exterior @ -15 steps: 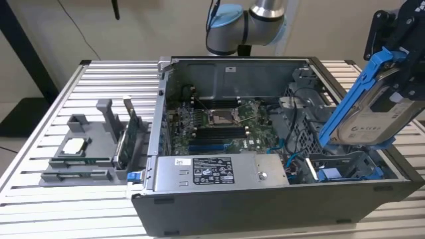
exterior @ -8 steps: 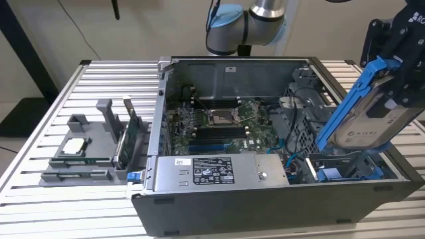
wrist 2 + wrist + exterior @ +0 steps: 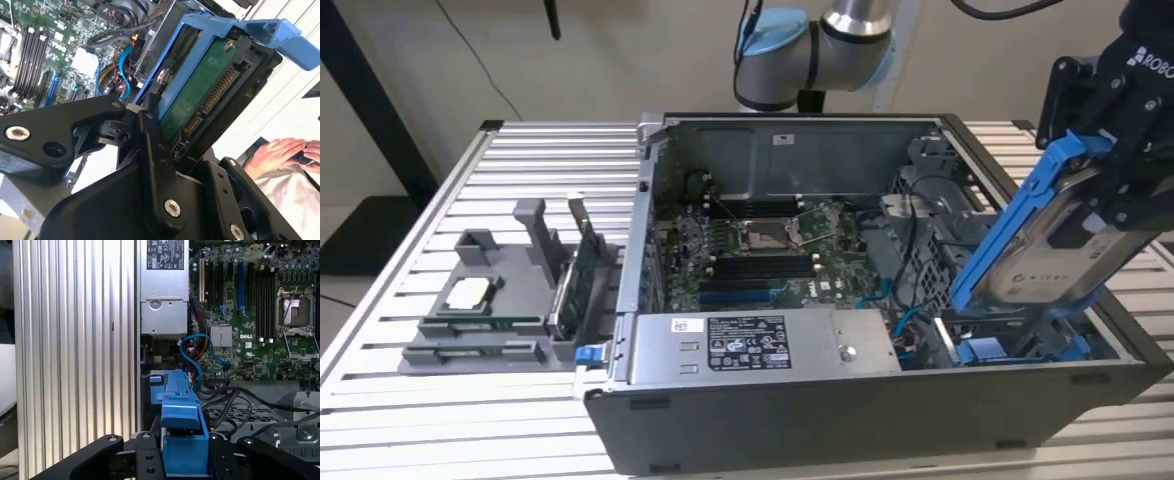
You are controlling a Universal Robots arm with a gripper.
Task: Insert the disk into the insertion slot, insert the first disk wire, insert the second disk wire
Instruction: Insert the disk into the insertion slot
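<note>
At the exterior view's right, above the near corner of the open computer case [image 3: 881, 400], the gripper [image 3: 1105, 195] grips the disk [image 3: 1041, 250], its black fingers [image 3: 150, 145] pressed against the blue carrier at the disk's upper end. The disk hangs tilted: its upper end leans out toward the exterior view's right, and its lower end points down and inward at the drive cage [image 3: 927, 235]. That lower end lies at the mouth of the insertion slot [image 3: 987, 335]; whether it has entered cannot be told. The silver face with the white label faces the near side, and in the second wrist view the green circuit board and its connector row show on the other face.

A blue cable [image 3: 192, 347] curls between the cage and the motherboard [image 3: 767, 250], which lies in the middle of the case. The grey power-supply box [image 3: 747, 345] sits along the near wall, left of the cage.

The case stands on a ribbed metal table [image 3: 480, 430]. On the table, at the exterior view's left and just beside the case, a grey parts tray [image 3: 487, 300] holds upright cards and a chip.

In the second wrist view a person's hand [image 3: 277, 150] rests beyond the case.
</note>
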